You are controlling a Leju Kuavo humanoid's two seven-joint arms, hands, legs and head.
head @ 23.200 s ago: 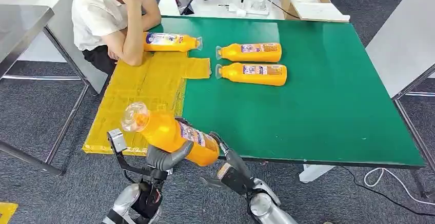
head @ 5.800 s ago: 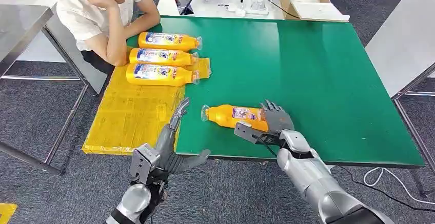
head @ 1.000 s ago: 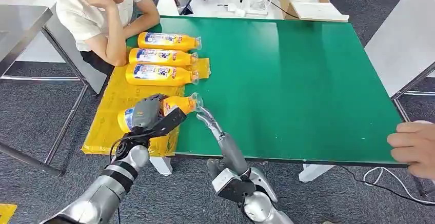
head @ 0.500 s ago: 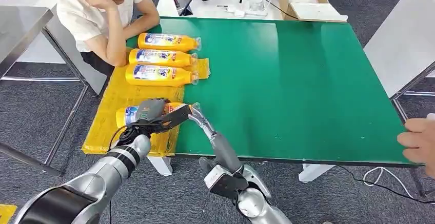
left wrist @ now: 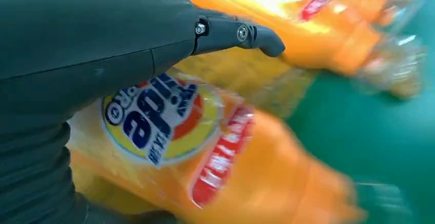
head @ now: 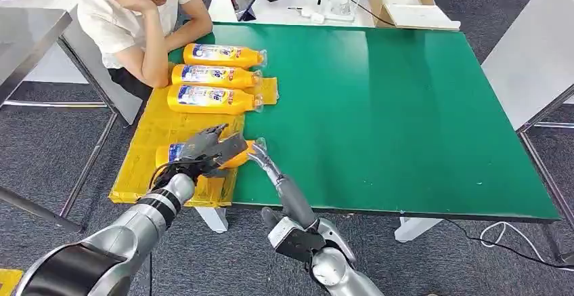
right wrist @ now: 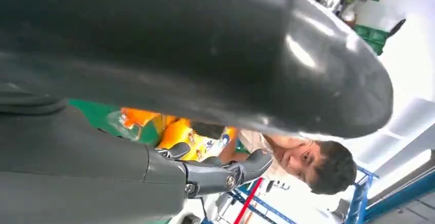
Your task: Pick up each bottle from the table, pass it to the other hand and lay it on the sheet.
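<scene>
An orange bottle with a blue and yellow label lies on its side at the near end of the yellow sheet, its clear cap reaching over the green table. My left hand hovers right over its middle with fingers spread and lifted off it. My right hand is open at the table's front edge, its fingers stretched toward the cap. Three more orange bottles lie side by side at the sheet's far end.
A person sits at the far left corner, one elbow resting by the farthest bottle. A cardboard box and small devices lie on the white table behind. The green top stretches away to the right.
My left hand has lowered the bottle onto the sheet and spread its fingers off it. A person's hand at the right edge has gone out of view. My right hand has risen.
</scene>
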